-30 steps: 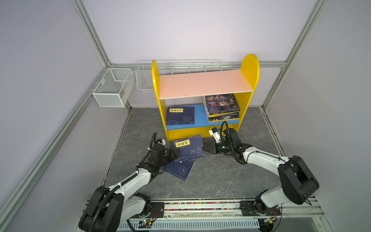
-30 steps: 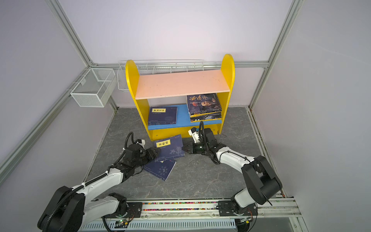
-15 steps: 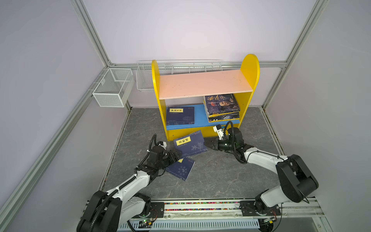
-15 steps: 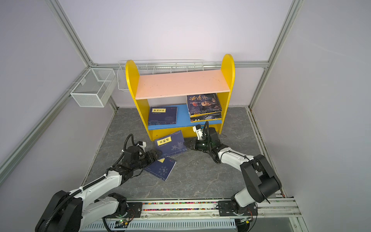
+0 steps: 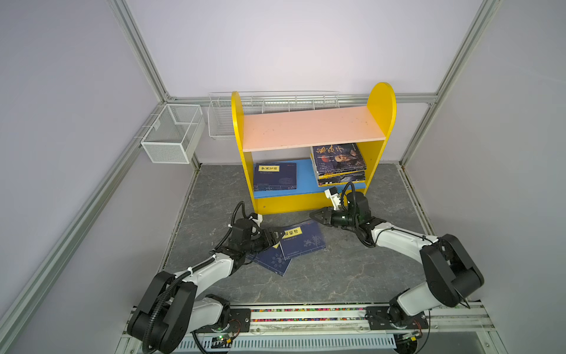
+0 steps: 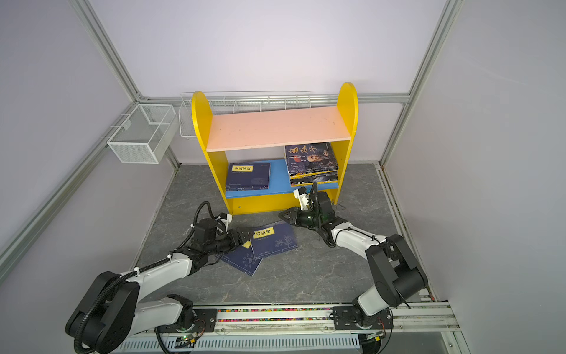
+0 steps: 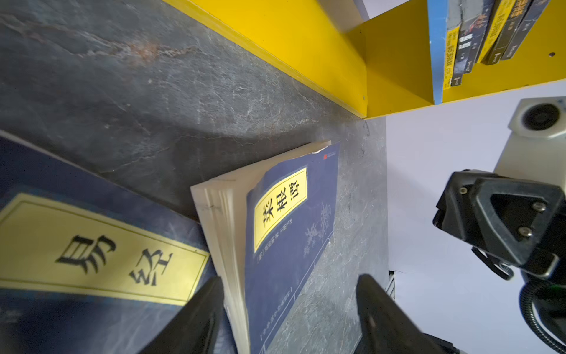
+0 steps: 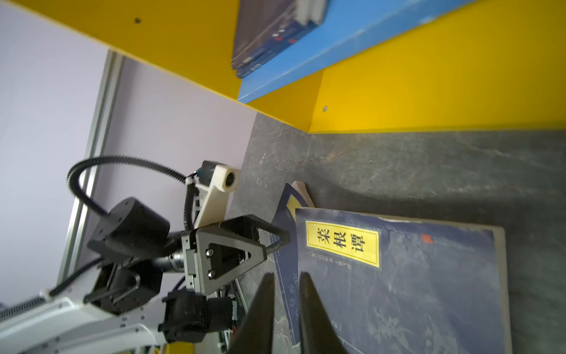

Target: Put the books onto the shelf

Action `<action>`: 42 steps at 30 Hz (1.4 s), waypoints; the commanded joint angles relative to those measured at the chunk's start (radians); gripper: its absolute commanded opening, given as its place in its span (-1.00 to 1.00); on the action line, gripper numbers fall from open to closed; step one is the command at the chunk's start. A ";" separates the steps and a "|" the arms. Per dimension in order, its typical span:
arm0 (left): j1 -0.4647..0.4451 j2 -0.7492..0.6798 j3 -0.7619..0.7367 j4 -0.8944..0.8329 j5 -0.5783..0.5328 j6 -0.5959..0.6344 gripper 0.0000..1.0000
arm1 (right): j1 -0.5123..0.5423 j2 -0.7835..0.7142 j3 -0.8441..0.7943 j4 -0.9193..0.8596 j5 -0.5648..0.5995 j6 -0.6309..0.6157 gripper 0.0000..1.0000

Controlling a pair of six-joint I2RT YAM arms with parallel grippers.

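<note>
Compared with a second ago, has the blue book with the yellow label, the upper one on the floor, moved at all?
Yes. The upper navy book now lies farther from the shelf than before, shifted toward the robot's base.

The left arm (image 5: pixel 208 266) is reaching from the lower left toward the centre of both top views, its left gripper (image 5: pixel 279 236) lying low with jaws spread wide. The right arm (image 5: pixel 398 242) is stretching in from the lower right, with the right gripper (image 5: pixel 313 215) pointing leftward, jaws parted only narrowly.
</note>
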 commanded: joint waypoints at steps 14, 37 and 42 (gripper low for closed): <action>-0.063 0.100 0.121 -0.213 -0.236 0.124 0.16 | -0.005 0.113 -0.048 -0.576 0.168 -0.258 0.50; -0.114 0.396 0.220 -0.291 -0.307 0.130 -0.78 | 0.007 0.151 0.007 -0.247 -0.109 -0.161 0.39; -0.114 0.425 0.225 -0.291 -0.301 0.130 -0.91 | 0.026 0.089 0.036 -0.282 -0.101 -0.197 0.40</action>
